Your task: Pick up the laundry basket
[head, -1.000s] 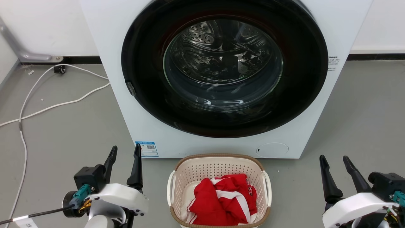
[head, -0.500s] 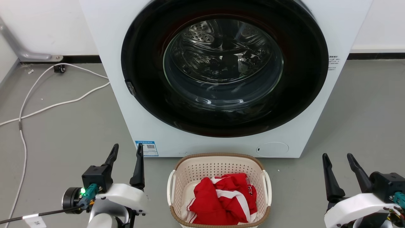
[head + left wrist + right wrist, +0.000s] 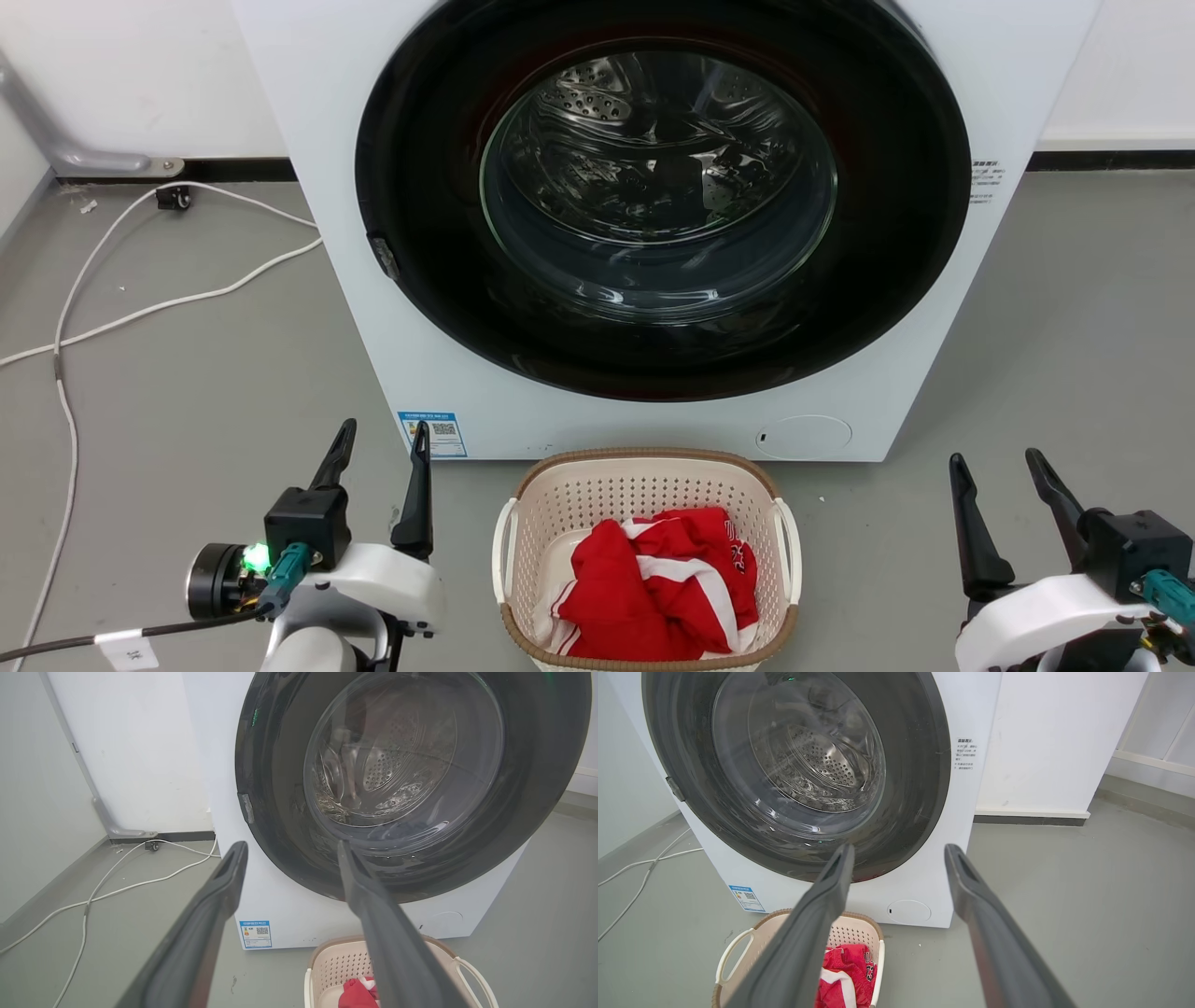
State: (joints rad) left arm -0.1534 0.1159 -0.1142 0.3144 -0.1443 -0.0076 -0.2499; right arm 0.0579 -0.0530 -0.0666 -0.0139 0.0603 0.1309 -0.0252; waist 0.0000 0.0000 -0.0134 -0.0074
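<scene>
Both spread, left gripper [image 3: 385, 427] and right gripper [image 3: 994, 457] flank the laundry basket [image 3: 635, 487].

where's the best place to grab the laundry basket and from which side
The laundry basket sits between both open grippers, so likely take its white loop handles: left gripper onto the left handle from the left, right gripper onto the right handle from the right. The loops stand off the walls, leaving room for a finger.

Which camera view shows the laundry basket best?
The head view: the laundry basket shows nearly whole, with both handles. In each wrist view a finger hides part and the frame edge cuts it off.
</scene>
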